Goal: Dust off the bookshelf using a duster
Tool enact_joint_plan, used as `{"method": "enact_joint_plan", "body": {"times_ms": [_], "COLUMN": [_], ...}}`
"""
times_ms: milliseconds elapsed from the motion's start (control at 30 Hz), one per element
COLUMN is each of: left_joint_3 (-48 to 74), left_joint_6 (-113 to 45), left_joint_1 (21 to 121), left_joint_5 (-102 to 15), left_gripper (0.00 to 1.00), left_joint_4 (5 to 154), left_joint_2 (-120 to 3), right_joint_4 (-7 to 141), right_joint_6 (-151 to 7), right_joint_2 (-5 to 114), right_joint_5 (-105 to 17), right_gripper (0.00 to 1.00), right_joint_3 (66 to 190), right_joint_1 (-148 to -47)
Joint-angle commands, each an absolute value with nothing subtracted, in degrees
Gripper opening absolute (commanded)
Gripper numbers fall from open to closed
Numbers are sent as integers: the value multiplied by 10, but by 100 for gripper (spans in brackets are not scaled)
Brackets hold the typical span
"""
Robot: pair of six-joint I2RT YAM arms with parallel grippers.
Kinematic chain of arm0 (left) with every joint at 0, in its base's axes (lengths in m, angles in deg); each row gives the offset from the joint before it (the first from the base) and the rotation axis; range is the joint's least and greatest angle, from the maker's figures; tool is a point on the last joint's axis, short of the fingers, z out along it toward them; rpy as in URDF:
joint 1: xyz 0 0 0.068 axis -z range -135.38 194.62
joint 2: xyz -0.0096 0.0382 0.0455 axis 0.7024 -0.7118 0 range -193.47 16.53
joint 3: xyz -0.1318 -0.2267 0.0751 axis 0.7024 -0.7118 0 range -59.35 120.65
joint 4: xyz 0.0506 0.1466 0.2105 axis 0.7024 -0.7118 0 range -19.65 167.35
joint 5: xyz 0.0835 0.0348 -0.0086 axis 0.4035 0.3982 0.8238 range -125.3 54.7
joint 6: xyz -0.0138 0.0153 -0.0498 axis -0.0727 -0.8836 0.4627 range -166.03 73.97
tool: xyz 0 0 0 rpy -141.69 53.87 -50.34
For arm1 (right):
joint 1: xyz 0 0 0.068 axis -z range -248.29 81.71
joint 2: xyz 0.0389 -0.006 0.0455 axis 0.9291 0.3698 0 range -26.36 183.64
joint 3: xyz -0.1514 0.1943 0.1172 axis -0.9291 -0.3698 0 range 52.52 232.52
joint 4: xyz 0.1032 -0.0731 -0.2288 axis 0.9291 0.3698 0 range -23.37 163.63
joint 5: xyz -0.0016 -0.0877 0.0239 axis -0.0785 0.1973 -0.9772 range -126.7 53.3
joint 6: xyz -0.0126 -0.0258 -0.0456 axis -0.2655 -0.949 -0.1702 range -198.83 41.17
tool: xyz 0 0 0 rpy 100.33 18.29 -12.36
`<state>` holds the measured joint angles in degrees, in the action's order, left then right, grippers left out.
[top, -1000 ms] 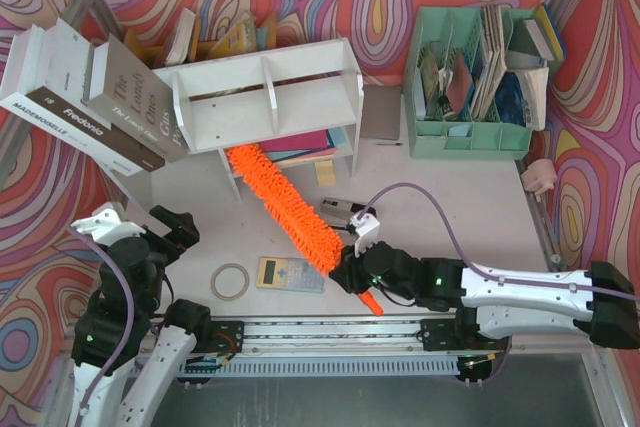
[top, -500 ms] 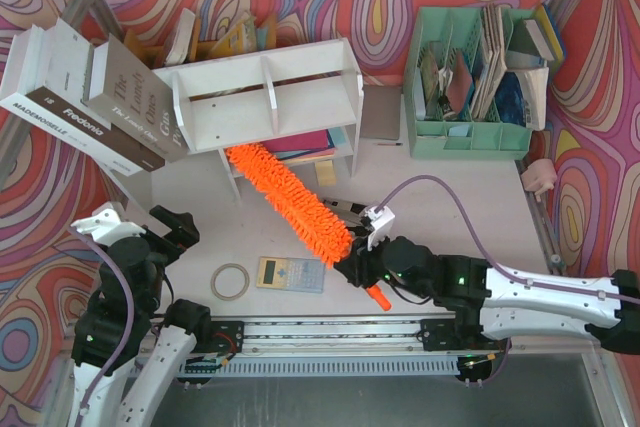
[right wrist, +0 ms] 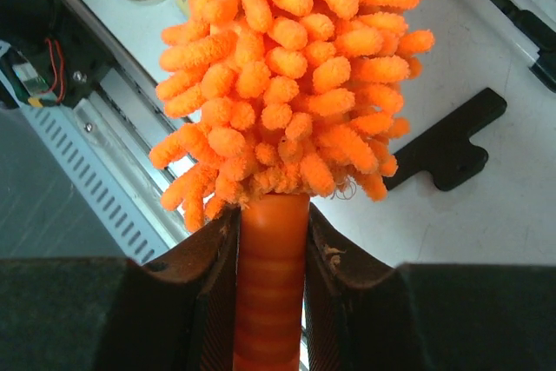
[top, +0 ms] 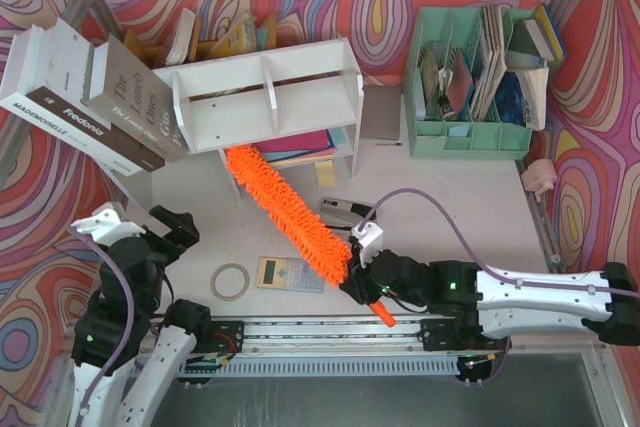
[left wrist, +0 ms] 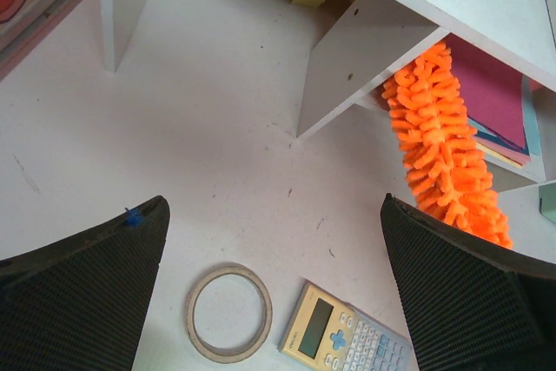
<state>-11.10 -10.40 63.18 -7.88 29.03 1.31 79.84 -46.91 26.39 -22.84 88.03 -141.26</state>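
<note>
The white bookshelf (top: 262,93) stands at the back centre, with coloured folders in its lower tier; its leg and lower tier also show in the left wrist view (left wrist: 365,49). The orange fluffy duster (top: 288,211) runs diagonally from under the shelf's left front toward the near edge, and shows in the left wrist view (left wrist: 443,149) and the right wrist view (right wrist: 287,76). My right gripper (top: 362,283) is shut on the duster's orange handle (right wrist: 271,284). My left gripper (top: 172,227) is open and empty, to the left near the table's front, above a tape ring and a calculator.
A tape ring (top: 230,281) and a calculator (top: 289,274) lie near the front. A black stapler (top: 343,209) lies right of the duster. Large books (top: 90,97) lean at the back left. A mint-green file organizer (top: 480,77) stands at the back right.
My right gripper, holding the duster handle, has shifted toward the near edge since half a second ago, pulling the duster head with it. The left arm has not moved.
</note>
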Motion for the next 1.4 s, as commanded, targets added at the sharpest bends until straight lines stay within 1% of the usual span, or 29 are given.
{"method": "enact_joint_plan", "body": {"times_ms": [0,267,400,767,933,1100,1233,1367], "left_joint_3": [-119,-118,-118,-119,-118,-119,-118,-119], "left_joint_6": [-102,-104,-104,-104,-103,-101,-101,-100], "left_joint_1": [626,624,623,623,622,623,623,622], "left_joint_5": [-81,-85,-84,-84,-81,-76,-77,-75], "left_gripper": [98,98,98,99,98,98,99,98], "left_joint_4": [295,297,297,297,294,293,293,293], "left_joint_2": [12,4,4,5,5,11,11,16], "right_joint_4": [835,952,949,916,918,963,989,977], "right_joint_6": [-531,-511,-512,-536,-562,-574,-577,-586], "right_joint_2": [201,119,109,156,113,69,62,71], "right_joint_5": [-276,-227,-227,-252,-234,-191,-182,-194], "right_gripper": [0,0,0,0,0,0,0,0], "right_joint_3": [885,905,903,903,931,967,980,978], "right_joint_1": [-1435,-1435,-1435,-1435,-1435,-1435,-1435,-1435]}}
